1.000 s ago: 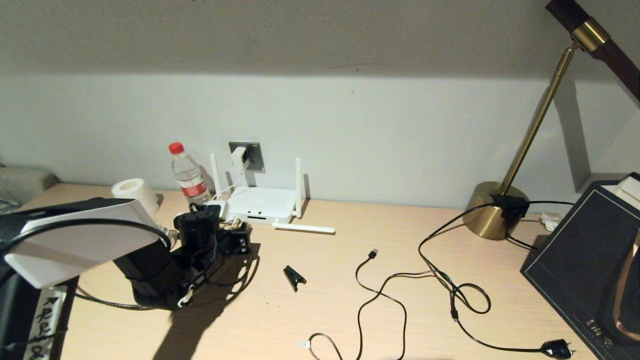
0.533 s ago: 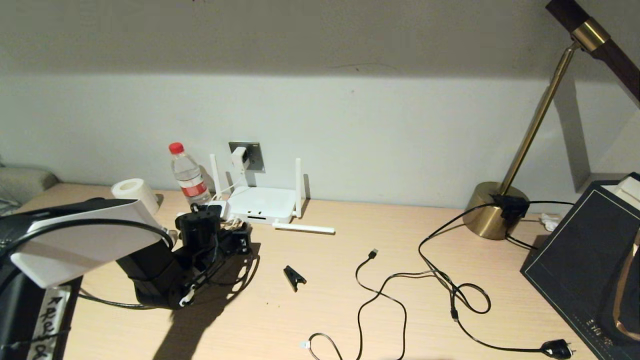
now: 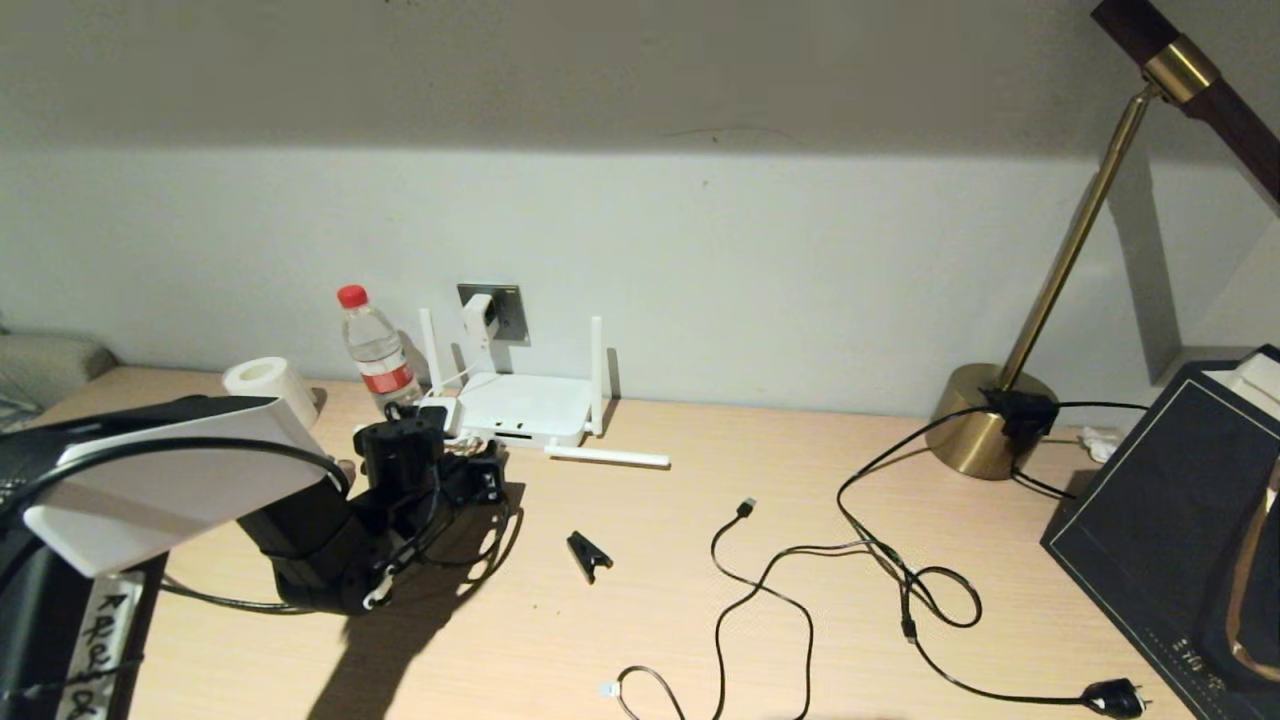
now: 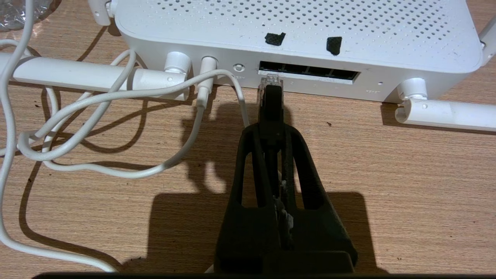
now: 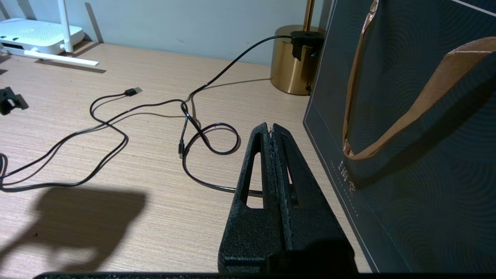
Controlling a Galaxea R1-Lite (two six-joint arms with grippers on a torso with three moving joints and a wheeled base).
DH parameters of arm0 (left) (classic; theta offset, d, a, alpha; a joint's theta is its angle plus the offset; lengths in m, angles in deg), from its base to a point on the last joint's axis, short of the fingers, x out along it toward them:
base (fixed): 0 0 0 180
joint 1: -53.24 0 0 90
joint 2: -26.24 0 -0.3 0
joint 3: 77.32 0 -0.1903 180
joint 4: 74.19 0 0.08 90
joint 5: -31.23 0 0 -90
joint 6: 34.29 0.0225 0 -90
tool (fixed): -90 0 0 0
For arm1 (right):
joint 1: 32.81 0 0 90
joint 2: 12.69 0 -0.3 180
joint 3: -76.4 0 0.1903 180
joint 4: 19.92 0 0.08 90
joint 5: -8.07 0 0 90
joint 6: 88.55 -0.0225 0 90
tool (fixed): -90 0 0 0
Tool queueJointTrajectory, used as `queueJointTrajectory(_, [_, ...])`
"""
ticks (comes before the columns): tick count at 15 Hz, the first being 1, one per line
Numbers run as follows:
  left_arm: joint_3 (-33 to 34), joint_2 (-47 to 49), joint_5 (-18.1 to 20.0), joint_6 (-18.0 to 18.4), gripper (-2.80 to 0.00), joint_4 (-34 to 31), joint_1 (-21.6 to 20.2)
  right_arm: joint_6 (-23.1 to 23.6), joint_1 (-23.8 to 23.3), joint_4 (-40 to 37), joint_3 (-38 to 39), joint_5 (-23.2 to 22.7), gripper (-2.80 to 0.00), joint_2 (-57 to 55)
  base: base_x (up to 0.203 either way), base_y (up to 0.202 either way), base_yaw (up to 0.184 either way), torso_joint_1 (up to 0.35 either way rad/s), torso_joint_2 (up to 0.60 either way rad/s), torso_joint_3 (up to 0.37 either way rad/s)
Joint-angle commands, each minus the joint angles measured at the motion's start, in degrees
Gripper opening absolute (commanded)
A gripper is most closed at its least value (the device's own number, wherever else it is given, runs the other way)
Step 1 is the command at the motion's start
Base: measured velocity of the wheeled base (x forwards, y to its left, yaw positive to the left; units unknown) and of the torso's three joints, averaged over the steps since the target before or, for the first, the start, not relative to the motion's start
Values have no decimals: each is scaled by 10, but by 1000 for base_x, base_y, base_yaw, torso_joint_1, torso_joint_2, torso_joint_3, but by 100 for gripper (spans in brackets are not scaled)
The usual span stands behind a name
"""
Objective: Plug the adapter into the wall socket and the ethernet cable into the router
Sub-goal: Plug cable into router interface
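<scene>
Ethernet cable (image 4: 271, 101) sits pinched in my left gripper (image 4: 271, 133), both fingers clamped on the black boot just behind the clear connector, so the tip sticks out ahead of me and I can steer it. Directly in front of the tip, almost touching, is the dark row of ports on the router (image 4: 294, 23); I judge the connector lines up with the port at the near-left end of the row, and the push in is not yet done. Gripping that close to the tip keeps the limp cable from bending as I press. Beside my fingers the thin white cord (image 4: 116, 97) loops across the desk (image 4: 407, 174) from the router's power jack, and well beyond it the adapter (image 3: 478, 318) already sits in the wall socket (image 3: 505, 310). My right gripper (image 5: 273, 133) is pressed together on nothing, parked far off beside the dark paper bag (image 5: 407, 116).
</scene>
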Motion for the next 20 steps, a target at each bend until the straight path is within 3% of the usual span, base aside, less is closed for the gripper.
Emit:
queueJointTrajectory(1, [-1,0,-1,0,-280,4,0,0,0,1,20,0,-280,-1,0,0,0,0,0,0])
queueJointTrajectory(20, [-22,15,-1,-1,-280,4,4,0,0,1,20,0,-280,-1,0,0,0,0,0,0])
